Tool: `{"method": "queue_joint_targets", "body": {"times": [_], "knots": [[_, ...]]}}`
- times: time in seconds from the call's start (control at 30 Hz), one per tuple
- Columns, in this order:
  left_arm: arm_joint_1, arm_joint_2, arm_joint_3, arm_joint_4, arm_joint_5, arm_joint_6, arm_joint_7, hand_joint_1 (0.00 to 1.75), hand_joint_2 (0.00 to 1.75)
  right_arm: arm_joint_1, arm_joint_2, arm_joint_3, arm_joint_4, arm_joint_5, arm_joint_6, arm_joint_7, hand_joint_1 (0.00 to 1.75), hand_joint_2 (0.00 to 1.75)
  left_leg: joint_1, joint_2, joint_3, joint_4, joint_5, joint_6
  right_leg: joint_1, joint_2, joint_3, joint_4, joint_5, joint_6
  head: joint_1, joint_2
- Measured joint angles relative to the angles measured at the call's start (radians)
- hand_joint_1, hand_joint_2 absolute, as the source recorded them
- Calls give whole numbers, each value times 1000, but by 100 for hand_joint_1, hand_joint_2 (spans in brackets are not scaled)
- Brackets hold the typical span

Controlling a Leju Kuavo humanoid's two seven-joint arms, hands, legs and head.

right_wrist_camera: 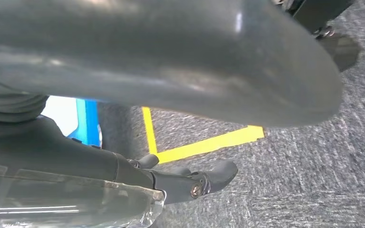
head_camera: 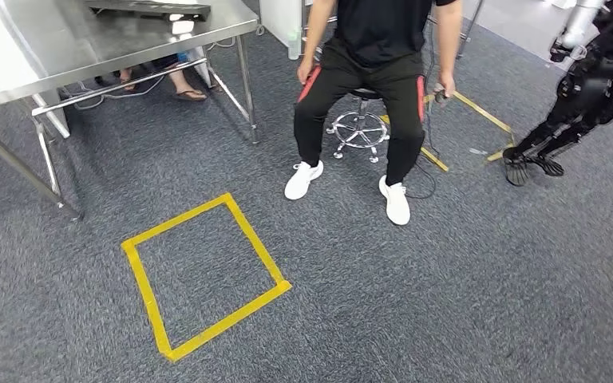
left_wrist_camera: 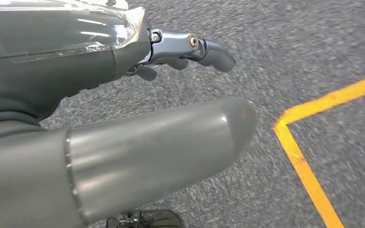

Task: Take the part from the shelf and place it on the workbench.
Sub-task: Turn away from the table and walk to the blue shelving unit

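Both hands, left hand (left_wrist_camera: 123, 156) and right hand (right_wrist_camera: 171, 61), hung empty with fingers apart over carpet (head_camera: 415, 287); part and shelf unseen, so neither hand judged nearer.

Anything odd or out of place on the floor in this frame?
Nothing spilled or damaged. The yellow tape square lies flat and whole on the grey carpet. A person sits on a stool facing the robot, and a second robot stands nearby. Neither hand shows a part.
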State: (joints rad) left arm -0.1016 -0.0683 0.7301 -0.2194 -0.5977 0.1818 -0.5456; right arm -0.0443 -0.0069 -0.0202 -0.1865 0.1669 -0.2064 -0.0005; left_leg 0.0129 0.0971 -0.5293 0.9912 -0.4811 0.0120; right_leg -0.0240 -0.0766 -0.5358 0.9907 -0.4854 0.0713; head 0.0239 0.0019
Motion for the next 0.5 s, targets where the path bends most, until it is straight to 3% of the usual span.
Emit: {"method": "queue_joint_targets", "body": {"times": [0.07, 0.13, 0.17, 0.23, 0.27, 0.3, 0.33, 0.4, 0.47, 0.5], "knots": [[0, 1, 4, 0, 8, 1, -11, 0, 0, 1, 0, 0, 0, 7, 2, -2, 0, 0, 0, 18, 9, -2, -4, -13, 3, 16, -5, 0, 7, -22, -1, 0], [0, 2, 9, 0, 13, 1, -22, 0, 0, 2, 3, 1, 1, 13, 5, -2, 0, 0, 7, -8, 6, 16, -24, -25, -4, 37, -2, -2, 13, -38, -2, 0], [0, 4, 11, 0, 14, 2, -25, 0, 0, 2, 5, 1, 2, 14, 7, -2, 0, 0, 9, -36, -8, 50, -51, -29, -8, 47, 0, -3, 17, -46, -2, 0], [5, 10, 14, 1, 14, 7, -29, 0, 0, 1, 8, 2, 2, 16, 7, -3, 0, 0, 11, -86, -67, 182, -128, -30, -5, 68, -4, -3, 22, -58, -3, 0], [7, 14, 15, 2, 12, 12, -29, 0, 0, 0, 10, 2, 2, 16, 7, -5, 0, 0, 11, -95, -99, 249, -156, -29, -2, 81, -6, -3, 23, -61, -3, 0], [9, 19, 15, 2, 8, 17, -29, 0, 0, 1, 11, 2, 2, 15, 7, -7, 0, 0, 11, -98, -121, 292, -165, -29, 1, 94, -7, -2, 24, -62, -3, 0], [9, 24, 15, 3, 4, 21, -28, 0, 0, 1, 13, 2, 2, 14, 7, -8, 0, 0, 11, -100, -124, 295, -152, -27, 2, 108, -7, -1, 24, -62, -3, 0], [10, 35, 15, 3, -4, 29, -20, 0, 0, 1, 15, 2, 2, 13, 6, -9, 0, 0, 13, -113, -77, 191, -80, -22, 3, 135, -5, 2, 24, -62, -3, 0], [10, 44, 15, 5, -12, 33, -9, 0, 0, -4, 16, 2, 2, 14, 6, -4, 0, 0, 17, -156, -23, 68, -27, -16, 7, 161, -9, 8, 24, -58, -2, 0], [11, 47, 14, 6, -18, 33, -3, 0, 0, -6, 16, 2, 2, 14, 7, -1, 0, 0, 17, -172, -10, 36, -19, -13, 8, 172, -16, 11, 25, -53, -2, 0]]}}
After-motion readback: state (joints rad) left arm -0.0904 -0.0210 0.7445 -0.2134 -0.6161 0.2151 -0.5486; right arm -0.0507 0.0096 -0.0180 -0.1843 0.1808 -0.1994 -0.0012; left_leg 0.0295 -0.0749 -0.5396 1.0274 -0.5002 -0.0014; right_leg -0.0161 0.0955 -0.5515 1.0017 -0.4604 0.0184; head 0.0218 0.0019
